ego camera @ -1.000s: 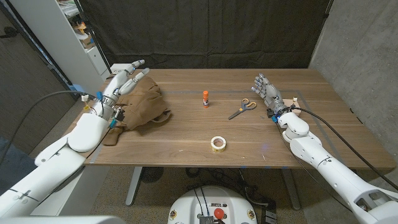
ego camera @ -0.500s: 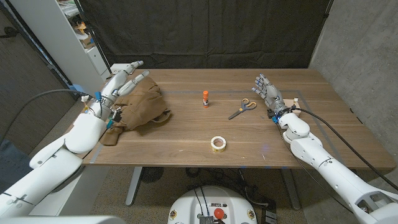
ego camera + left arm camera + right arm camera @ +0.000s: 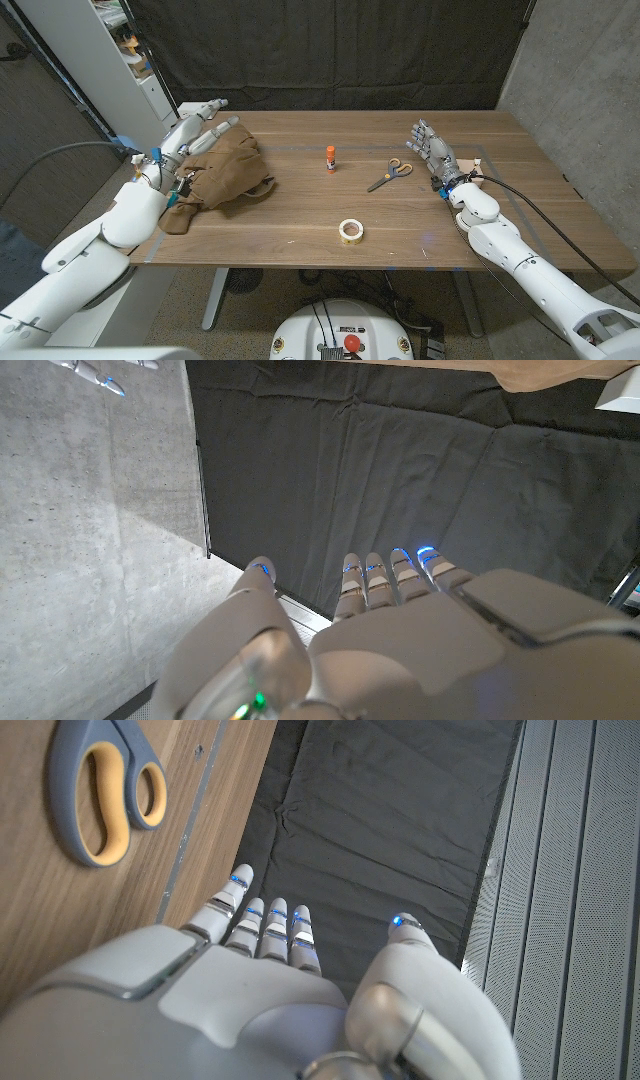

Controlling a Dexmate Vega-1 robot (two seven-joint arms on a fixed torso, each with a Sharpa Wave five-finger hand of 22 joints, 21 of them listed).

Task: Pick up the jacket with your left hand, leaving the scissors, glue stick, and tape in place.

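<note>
The brown jacket lies in a crumpled heap on the wooden table, right under and just past the left hand. That hand hangs over the heap's far corner with its fingers spread out straight. It holds nothing. It does not touch the cloth but hovers well above it.

The jacket looks soft and floppy, like thick cloth. It will bend and sag when lifted, so parts of it will hang down and may drag on the table. It is likely light enough for one hand. It should not slip much, because cloth bunches up between fingers. A good place to grab is the thick lump of folds in the middle of the heap, just below the hand's palm. A thin edge or the sleeve end near the wrist would be a poor spot, since the rest might trail far.

The glue stick stands well off to the side of the left hand, past the jacket. The scissors lie just beside the right hand, which is also loose with fingers apart and grasps nothing. The tape sits between the two arms, well apart from the jacket.
</note>
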